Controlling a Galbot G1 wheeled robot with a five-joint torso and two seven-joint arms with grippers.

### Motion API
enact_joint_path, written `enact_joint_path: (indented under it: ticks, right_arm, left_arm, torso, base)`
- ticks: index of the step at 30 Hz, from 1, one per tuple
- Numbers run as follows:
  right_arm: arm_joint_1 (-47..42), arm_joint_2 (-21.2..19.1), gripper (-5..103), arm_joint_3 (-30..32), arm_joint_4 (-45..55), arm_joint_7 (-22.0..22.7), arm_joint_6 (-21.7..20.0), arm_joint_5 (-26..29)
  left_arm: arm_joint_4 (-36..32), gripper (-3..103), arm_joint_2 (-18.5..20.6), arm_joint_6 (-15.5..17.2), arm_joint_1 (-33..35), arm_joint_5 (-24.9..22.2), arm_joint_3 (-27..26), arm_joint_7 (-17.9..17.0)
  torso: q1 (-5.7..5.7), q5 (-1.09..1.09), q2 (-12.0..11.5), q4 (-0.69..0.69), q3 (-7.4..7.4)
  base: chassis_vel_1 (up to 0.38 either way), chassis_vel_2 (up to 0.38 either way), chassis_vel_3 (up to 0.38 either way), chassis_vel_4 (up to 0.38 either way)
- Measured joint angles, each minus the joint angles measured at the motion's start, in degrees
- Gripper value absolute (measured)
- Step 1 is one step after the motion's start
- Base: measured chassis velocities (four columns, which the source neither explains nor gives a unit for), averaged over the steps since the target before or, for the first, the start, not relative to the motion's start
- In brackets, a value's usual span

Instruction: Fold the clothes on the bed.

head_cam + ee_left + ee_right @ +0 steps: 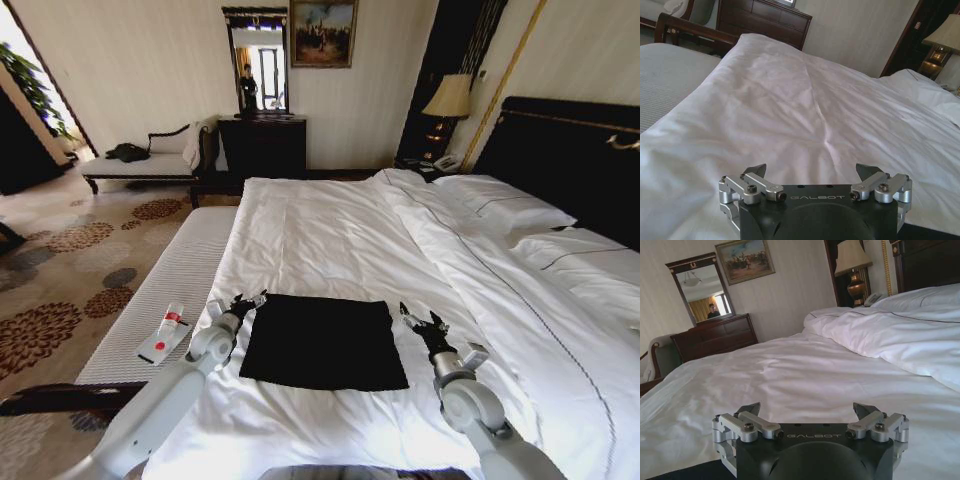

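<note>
**Black top folded flat, both hands open on either side**

You've got the clothes (323,341) lying as a neat dark rectangle on the white duvet (330,240), near the foot end of the bed (560,300), low and centred left to right in your head view. No lettering shows on the upper face.

Left hand (243,300) sits at about 9 o'clock from the top, just beside its upper left corner, fingers spread wide and holding nothing. In the left wrist view the same hand (812,171) shows both fingertips apart over bare duvet.

Right hand (420,318) sits at about 3 o'clock from the top, near its upper right corner, also wide open and empty. Right wrist view confirms: hand (809,409) with fingertips apart, duvet beyond it, a sliver of black fabric at the lower left edge.

At 9 o'clock from the bed, a pale striped bench (165,290) carries a small packet with a red spot (166,335).
</note>
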Motion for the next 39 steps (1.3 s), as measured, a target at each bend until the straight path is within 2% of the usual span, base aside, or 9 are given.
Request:
enact_joint_path:
  ticks: [4,14,22,23,25,29,31,33,39]
  right_arm:
    - [1.1,0.0,100,-0.1,-1.4,0.9,-0.2,0.4]
    - [3.2,0.2,100,-1.2,-3.4,2.6,-0.8,1.1]
    - [3.5,0.3,100,-1.4,-3.7,3.2,-1.0,1.2]
    - [3.5,0.4,100,-1.4,-3.7,3.3,-1.0,1.3]
    - [3.5,0.5,100,-1.5,-3.7,3.5,-1.1,1.5]
    - [3.9,0.8,100,-1.9,-3.2,4.2,-1.5,1.9]
    - [4.0,0.8,100,-2.0,-3.1,4.3,-1.6,2.0]
    - [4.4,0.6,100,-2.4,-3.2,4.7,-1.9,2.4]
    - [7.0,-2.0,100,-3.7,-5.2,5.5,-3.4,4.1]
  left_arm:
    - [4.3,102,-1.8,0.6,-3.2,-1.1,1.8,0.0]
    - [6.7,86,-2.6,1.9,-3.7,-2.8,4.0,-0.1]
    - [7.1,59,-2.6,1.8,-2.9,-2.0,4.9,-0.3]
    - [7.1,48,-2.6,1.6,-2.4,-1.8,4.8,-0.4]
    - [7.0,48,-2.6,1.4,-2.1,-1.5,4.7,-0.5]
    - [6.3,26,-2.6,0.5,-1.3,-0.8,4.3,-0.6]
    - [6.1,26,-2.7,0.3,-1.3,-0.7,4.3,-0.6]
    - [5.9,10,-2.8,0.1,-1.3,-0.7,4.1,-0.8]
    - [6.1,2,-3.1,-0.1,-1.4,-0.8,3.9,-1.7]
  torso:
    - [0.00,0.00,0.0,0.03,0.00]
    - [-0.01,0.00,0.0,0.05,0.00]
    - [-0.01,0.00,0.0,0.02,-0.01]
    - [-0.01,0.00,0.0,0.03,-0.01]
    - [-0.01,0.00,0.0,0.02,-0.01]
    - [-0.01,-0.01,0.0,0.03,0.00]
    - [-0.01,-0.01,0.0,0.03,-0.01]
    - [-0.02,0.00,0.0,0.02,-0.01]
    - [-0.01,-0.01,0.0,0.01,-0.01]
  base:
    - [0.000,0.000,0.000,0.000]
    - [0.000,0.000,0.000,0.000]
    - [0.000,0.000,0.000,0.000]
    - [0.000,0.000,0.000,0.000]
    - [0.000,0.000,0.000,0.000]
    - [0.000,0.000,0.000,0.000]
    - [0.000,0.000,0.000,0.000]
    - [0.000,0.000,0.000,0.000]
    - [0.000,0.000,0.000,0.000]
